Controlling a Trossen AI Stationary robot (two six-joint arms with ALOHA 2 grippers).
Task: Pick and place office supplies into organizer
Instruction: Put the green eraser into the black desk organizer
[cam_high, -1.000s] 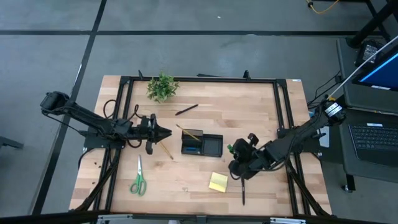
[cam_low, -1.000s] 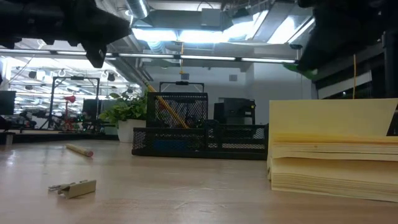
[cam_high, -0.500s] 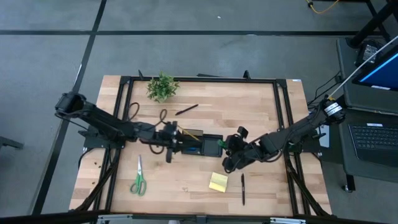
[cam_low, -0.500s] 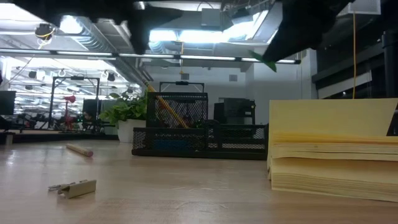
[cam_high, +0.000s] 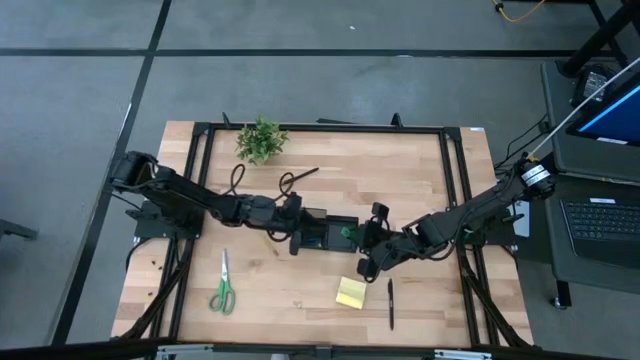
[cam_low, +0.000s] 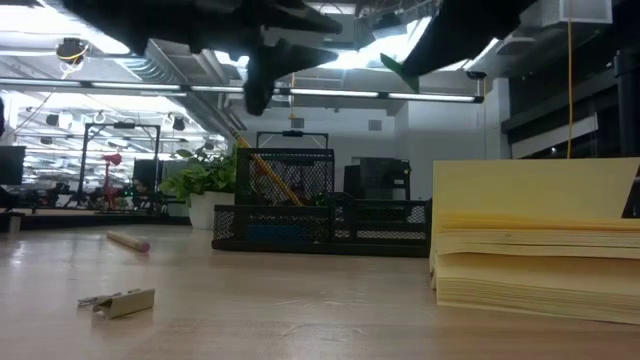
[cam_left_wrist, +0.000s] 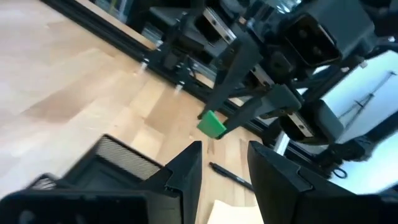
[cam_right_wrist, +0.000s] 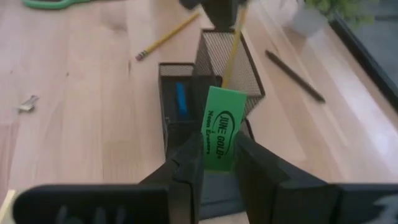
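We read dark lettering on the flat green eraser pinched in the right tool: "JINE GOLD" inside an oval, with a smaller line beneath it reading "Neon Erasers".

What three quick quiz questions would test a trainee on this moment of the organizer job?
1. True or false: the right gripper holds a green eraser.
2. Which item lies on the table beside the yellow sticky-note pad? A) scissors B) black pen C) plant
3. Fill in: the left gripper is over the ___ end of the organizer.

Key: 1 true; 2 B, the black pen; 3 taller, where a pencil stands.
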